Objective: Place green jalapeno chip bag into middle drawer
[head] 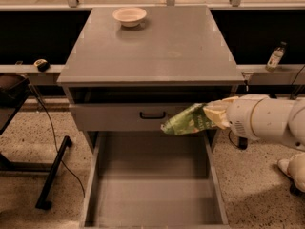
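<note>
The green jalapeno chip bag (pixel 187 121) hangs in the air in front of the closed drawer front, over the right rear part of the open middle drawer (pixel 152 194). My gripper (pixel 215 114) is shut on the bag's right end, coming in from the right on the white arm (pixel 267 120). The drawer is pulled out wide, with a plain gray floor and thin low side walls. Nothing lies in it.
A pale round bowl (pixel 129 16) stands at the back left of the cabinet top (pixel 157 46). The drawer front above has a small black handle (pixel 152 114). A small bottle (pixel 275 57) stands on the ledge at right. A black stand leg (pixel 52 171) and cable lie at left.
</note>
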Controlling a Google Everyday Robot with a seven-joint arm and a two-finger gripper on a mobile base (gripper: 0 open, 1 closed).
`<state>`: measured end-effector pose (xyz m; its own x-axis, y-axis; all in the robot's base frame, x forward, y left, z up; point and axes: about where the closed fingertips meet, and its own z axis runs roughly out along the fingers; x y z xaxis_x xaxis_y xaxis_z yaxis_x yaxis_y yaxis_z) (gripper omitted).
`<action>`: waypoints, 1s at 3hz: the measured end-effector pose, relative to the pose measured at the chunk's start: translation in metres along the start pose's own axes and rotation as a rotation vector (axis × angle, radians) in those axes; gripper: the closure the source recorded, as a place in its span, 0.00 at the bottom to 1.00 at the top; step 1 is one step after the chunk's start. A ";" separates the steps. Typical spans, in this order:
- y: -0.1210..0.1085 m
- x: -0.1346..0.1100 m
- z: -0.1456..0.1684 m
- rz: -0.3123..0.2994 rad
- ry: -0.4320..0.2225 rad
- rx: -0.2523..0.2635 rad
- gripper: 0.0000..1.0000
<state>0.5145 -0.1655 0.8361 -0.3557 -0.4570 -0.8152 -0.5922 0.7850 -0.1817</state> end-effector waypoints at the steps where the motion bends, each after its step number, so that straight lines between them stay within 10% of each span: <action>1: 0.000 -0.002 0.000 -0.002 -0.002 0.001 1.00; 3: 0.061 0.099 0.076 0.113 0.201 -0.165 1.00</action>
<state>0.4986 -0.1310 0.7026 -0.5530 -0.4571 -0.6966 -0.6442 0.7648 0.0094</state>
